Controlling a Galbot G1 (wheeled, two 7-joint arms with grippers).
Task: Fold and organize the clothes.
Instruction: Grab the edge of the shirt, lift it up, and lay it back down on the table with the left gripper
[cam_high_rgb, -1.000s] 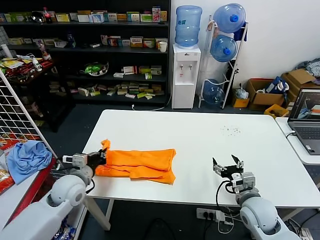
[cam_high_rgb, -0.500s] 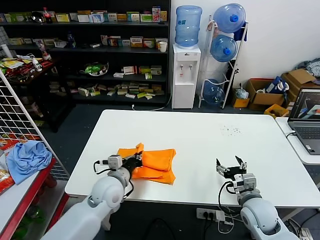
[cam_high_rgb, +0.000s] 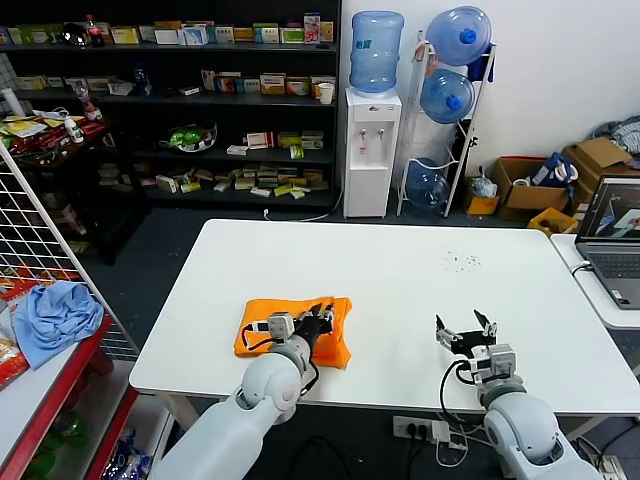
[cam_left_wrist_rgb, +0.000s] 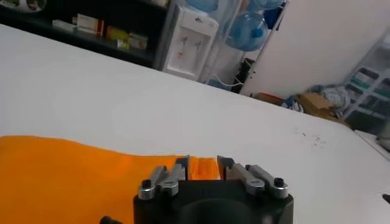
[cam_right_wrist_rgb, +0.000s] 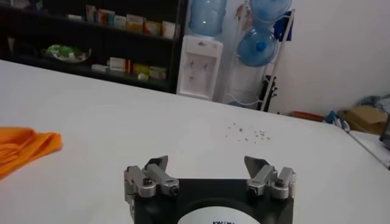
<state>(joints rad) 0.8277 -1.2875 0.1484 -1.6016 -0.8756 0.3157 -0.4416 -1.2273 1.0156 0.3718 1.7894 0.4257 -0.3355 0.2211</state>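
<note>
orange t-shirt (cam_high_rgb: 262, 323) lettering hidden; left gripper (cam_left_wrist_rgb: 203, 164) part-open, empty; right gripper (cam_right_wrist_rgb: 209, 165) wide, empty.

Around the white counter (cam_high_rgb: 400, 270)
A water dispenser (cam_high_rgb: 371, 150) stands behind, stocked shelves (cam_high_rgb: 180, 100) beside it, a laptop (cam_high_rgb: 612, 245) at right.

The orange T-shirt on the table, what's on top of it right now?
The left tool sits over the right end of the folded orange T-shirt, fingers parted with fabric showing between them. Nothing else lies on the shirt. The fabric directly beneath the tool is hidden.
</note>
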